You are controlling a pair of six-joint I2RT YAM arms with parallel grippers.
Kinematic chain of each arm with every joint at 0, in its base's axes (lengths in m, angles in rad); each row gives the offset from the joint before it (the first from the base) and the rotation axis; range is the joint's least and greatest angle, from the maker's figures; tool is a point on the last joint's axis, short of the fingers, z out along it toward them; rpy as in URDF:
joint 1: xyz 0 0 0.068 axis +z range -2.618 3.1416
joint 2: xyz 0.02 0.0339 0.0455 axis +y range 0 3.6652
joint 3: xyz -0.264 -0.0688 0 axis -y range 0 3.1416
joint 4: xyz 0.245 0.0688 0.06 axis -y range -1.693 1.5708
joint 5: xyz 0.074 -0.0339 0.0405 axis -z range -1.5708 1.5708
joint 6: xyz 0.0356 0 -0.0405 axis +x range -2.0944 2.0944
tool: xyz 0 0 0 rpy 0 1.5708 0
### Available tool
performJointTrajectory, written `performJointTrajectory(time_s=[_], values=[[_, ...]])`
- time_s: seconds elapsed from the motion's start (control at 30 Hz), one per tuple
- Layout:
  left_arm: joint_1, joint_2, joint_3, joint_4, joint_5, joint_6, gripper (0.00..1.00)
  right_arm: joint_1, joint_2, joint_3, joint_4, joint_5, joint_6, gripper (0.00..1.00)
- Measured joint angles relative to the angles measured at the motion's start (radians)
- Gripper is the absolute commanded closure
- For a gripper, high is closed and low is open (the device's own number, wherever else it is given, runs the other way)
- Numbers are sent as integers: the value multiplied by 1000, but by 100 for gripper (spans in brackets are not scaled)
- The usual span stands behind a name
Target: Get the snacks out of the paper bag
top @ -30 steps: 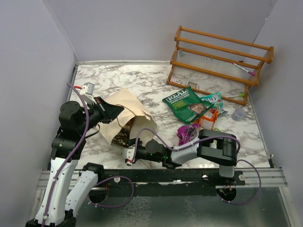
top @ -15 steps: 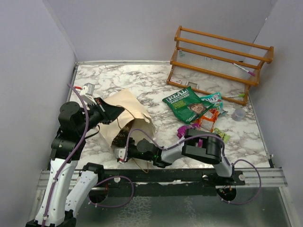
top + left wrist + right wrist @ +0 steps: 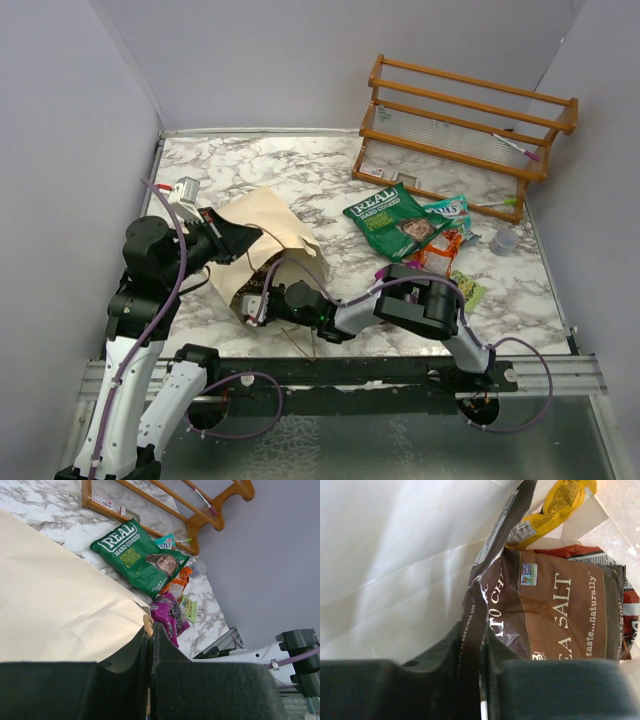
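The dark brown sea-salt packet (image 3: 555, 615) lies inside the paper bag (image 3: 268, 222), on top of a red packet (image 3: 631, 605), with a yellow packet (image 3: 560, 505) deeper in. The right gripper (image 3: 479, 652) reaches through the bag's mouth, fingers pinched on the brown packet's near edge. That is a thin hold on slippery foil, so draw straight back out of the mouth, slowly, watching that the edge doesn't slip. The left gripper (image 3: 150, 637), clamped on the bag's cord handle, should hold the mouth up against the pull. Set the packet down by the green REAL bag (image 3: 395, 220) on the marble table (image 3: 310, 165)
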Motion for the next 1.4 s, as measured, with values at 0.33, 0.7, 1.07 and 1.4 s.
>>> performJointTrajectory(time_s=[0.33, 0.7, 1.07, 1.4], values=[[0, 0, 0, -10, -4, 4, 100, -6, -220, -87, -156, -62, 147, 99], [0, -3, 2, -17, -32, 7, 100, -6, -512, -268, -269, -193, 324, 99], [0, -21, 18, -43, -74, 4, 100, -6, -922, -349, -457, -251, 358, 99], [0, -27, 18, -56, -108, 3, 100, -6, -1355, -324, -727, -312, 337, 99]])
